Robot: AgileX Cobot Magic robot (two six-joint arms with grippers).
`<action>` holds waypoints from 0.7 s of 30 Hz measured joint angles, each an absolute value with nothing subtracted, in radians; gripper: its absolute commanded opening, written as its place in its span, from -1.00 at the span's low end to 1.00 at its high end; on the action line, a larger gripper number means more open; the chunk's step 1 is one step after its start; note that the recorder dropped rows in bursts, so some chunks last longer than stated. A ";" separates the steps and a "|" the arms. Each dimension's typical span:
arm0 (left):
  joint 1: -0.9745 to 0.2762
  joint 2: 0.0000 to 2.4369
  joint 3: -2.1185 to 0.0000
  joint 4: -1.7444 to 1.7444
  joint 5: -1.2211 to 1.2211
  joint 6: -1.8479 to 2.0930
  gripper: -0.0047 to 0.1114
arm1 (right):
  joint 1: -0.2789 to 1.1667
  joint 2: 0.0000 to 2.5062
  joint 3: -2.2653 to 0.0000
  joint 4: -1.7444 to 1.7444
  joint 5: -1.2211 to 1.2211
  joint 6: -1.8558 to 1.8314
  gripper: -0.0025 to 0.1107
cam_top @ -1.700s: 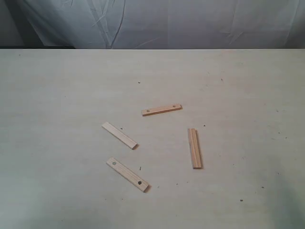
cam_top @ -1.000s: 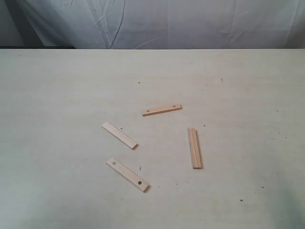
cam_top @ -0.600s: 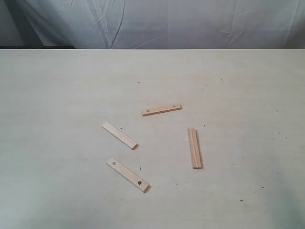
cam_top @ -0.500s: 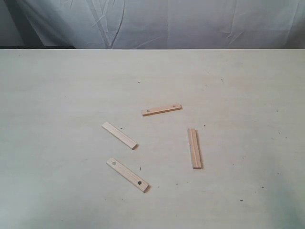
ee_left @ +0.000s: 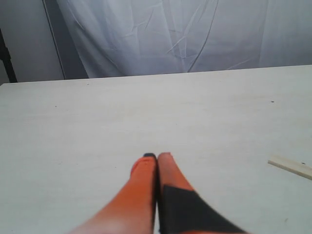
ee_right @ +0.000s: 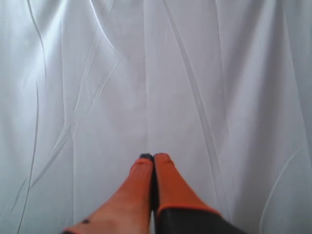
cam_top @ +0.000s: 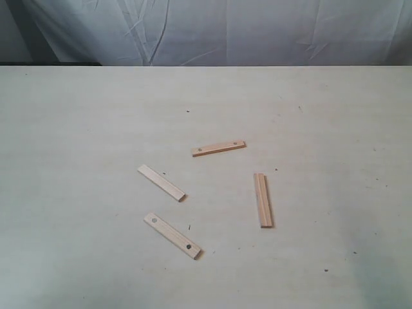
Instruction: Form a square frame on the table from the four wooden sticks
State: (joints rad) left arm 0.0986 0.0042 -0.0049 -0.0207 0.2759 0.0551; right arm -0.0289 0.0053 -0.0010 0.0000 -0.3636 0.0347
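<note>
While my left pincer (ee_left: 157, 157) and my right pincer (ee_right: 153, 157) are both clenched, orange fingers pressed tip to tip on nothing, four flat strips of light wood lie loose near the middle of the exterior frame. They rest on the pale, matte, faintly grained surface (cam_top: 77, 129), none touching another and no square formed. The upper stick (cam_top: 218, 149), just right of centre, lies almost level and has a small dark hole near each end. The left stick (cam_top: 161, 183), plain-faced, slants down to the right, left of centre. Below it the lower stick (cam_top: 172, 235), holed at both ends, runs at much the same slant. The right stick (cam_top: 262, 200) lies nearly upright in the frame, a fine line running along its length. Creased white cloth (cam_top: 257, 32) hangs behind the surface's far edge. Neither pincer appears in the exterior view. Only the left wrist view shows my left pincer above the speckled surface, with the end of one pale strip (ee_left: 290, 167) at the picture's edge; which stick it is I cannot tell. The right wrist view shows only folds of cloth beyond the orange fingers.
</note>
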 measured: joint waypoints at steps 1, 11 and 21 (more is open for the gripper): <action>0.099 0.004 -0.005 -0.021 0.276 0.055 -0.92 | -0.029 0.005 -0.001 0.000 -0.364 0.028 -0.96; 0.099 0.004 -0.005 -0.021 0.276 0.055 -0.92 | -0.029 0.174 -0.306 0.026 0.312 0.009 -0.97; 0.099 0.004 -0.005 -0.021 0.276 0.055 -0.92 | -0.029 0.725 -0.506 0.043 0.539 0.008 -0.97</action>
State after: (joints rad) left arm 0.0986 0.0042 -0.0049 -0.0207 0.2759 0.0551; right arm -0.0289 0.7251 -0.5063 0.0426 0.5390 0.0083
